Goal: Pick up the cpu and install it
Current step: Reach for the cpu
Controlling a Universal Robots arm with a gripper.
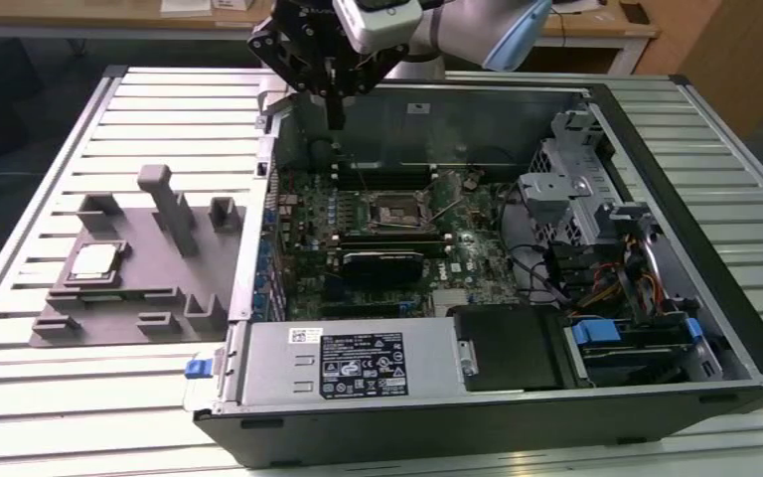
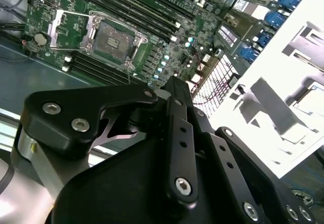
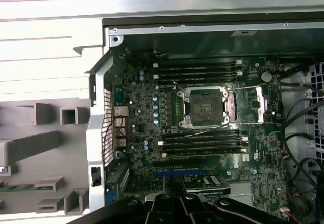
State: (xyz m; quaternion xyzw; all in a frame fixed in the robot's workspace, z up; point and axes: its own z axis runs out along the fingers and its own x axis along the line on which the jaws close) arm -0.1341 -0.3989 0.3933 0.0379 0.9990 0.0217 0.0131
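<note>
Your hand hangs over the far rim of the open computer case, above the motherboard and clear of it. Its two fingers point down and look pressed together into one dark bar, with nothing between them. In both wrist views you see its black linkage in the foreground with the board beyond it.

You find the cpu outside the case, lying flat with its shiny top up on the grey fixture. That fixture sits on the slatted metal counter toward the exterior view's left. The cpu is well apart from the hand and has not been picked up. An upright grey post rises from the fixture near the chip, on the side toward the case.

You can see the socket near the middle of the board, and it stands empty. In both wrist views its square bed is bare, and its metal load plate is swung open beside it. Rows of long dark memory slots run along both sides of the socket. A silver power supply with a label fills the near corner of the case.
</note>
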